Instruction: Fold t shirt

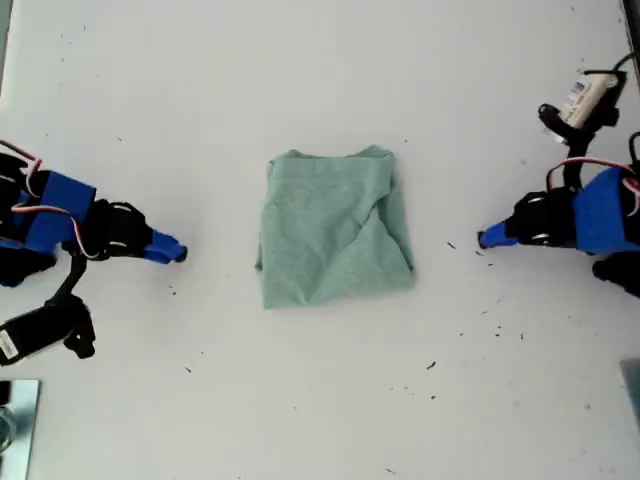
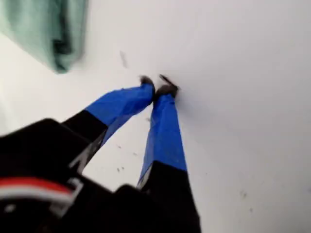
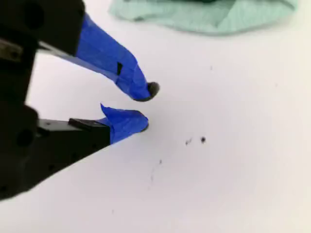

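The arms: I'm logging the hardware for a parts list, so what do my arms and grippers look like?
Both arms are black with blue tape wrapped round the body and red and white cables looping alongside. My first gripper has long tapering fingers taped blue over black, with dark tips. My second gripper has the same blue-taped fingers on black bases.

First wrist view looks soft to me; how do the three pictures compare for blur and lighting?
First wrist view: t shirt and fingers smeared. Second wrist view: fingers sharper, shirt edge soft. Exterior view: even light, faint shadows, white table nearly washed out.
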Controlling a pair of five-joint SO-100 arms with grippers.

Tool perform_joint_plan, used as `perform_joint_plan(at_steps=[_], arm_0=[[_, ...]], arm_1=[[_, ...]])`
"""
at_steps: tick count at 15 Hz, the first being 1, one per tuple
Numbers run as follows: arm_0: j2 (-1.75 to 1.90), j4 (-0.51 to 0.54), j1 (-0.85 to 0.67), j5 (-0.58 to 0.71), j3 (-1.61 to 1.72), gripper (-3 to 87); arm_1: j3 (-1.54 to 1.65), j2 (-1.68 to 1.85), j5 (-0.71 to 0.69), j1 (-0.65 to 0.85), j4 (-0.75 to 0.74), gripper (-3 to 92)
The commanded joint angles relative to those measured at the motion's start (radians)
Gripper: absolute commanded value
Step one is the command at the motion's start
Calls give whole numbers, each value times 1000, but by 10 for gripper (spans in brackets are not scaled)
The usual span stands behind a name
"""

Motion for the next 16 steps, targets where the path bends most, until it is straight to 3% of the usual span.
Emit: perform_joint_plan(at_steps=[1, 2, 3, 4, 5, 6, 7, 11, 16], arm_0=[[29, -52, 55, -20, 43, 21], [38, -12, 64, -20, 78, 102], [72, 114, 89, -18, 80, 172], [181, 184, 137, 94, 109, 195], [400, 202, 207, 311, 156, 197], [753, 336, 249, 394, 164, 181], [816, 396, 235, 364, 87, 156], [819, 362, 127, 425, 167, 137], [819, 362, 100, 423, 167, 137]], arm_1=[[57, 35, -52, 5, 18, 23], [61, 81, -170, 38, 9, 33], [60, 80, -356, 55, 11, 39], [60, 80, -572, 60, 11, 40], [60, 80, -693, 63, 15, 39], [60, 81, -699, 60, 15, 39], [55, 83, -692, 60, 20, 41], [55, 81, -696, 63, 23, 39], [55, 81, -696, 63, 23, 39]])
